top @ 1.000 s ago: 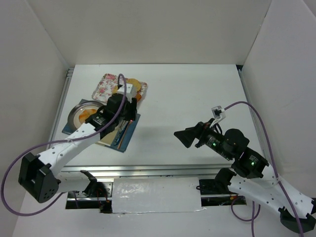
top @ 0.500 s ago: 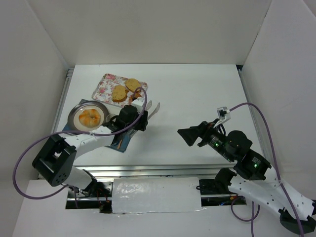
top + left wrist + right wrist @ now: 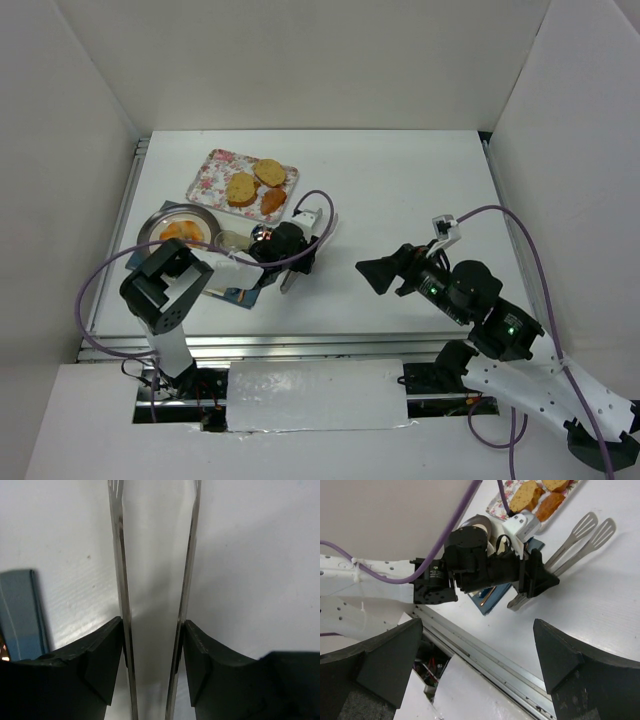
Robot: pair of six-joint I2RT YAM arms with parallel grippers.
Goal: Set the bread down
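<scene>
Bread (image 3: 179, 231), a round golden-brown bun, lies on a round metal plate (image 3: 150, 226). It sits well behind the left gripper (image 3: 303, 248) and off to the jaws' left, on the arm's side rather than the fingertip side, and part of the arm covers it.

The left gripper's jaws pinch a pair of metal tongs (image 3: 315, 222). The wrist view shows the two thin blades (image 3: 120, 555) running straight out ahead between the black fingers (image 3: 100, 655), one blade against each inner face, with a gap between the blades. The slotted heads (image 3: 592, 527) stand apart beyond the fingertips, low over the white table (image 3: 400, 180). Whether they touch it cannot be told.

A blue mat (image 3: 20, 615) lies just left of these jaws. Off to the left sits a floral tray (image 3: 208, 172) carrying two toasted slices (image 3: 240, 187) and a reddish-orange piece (image 3: 272, 201).

The right gripper (image 3: 372, 275) hangs above the table with its jaws spread wide and nothing between them. It faces the left gripper, which lies straight ahead of it, well apart.
</scene>
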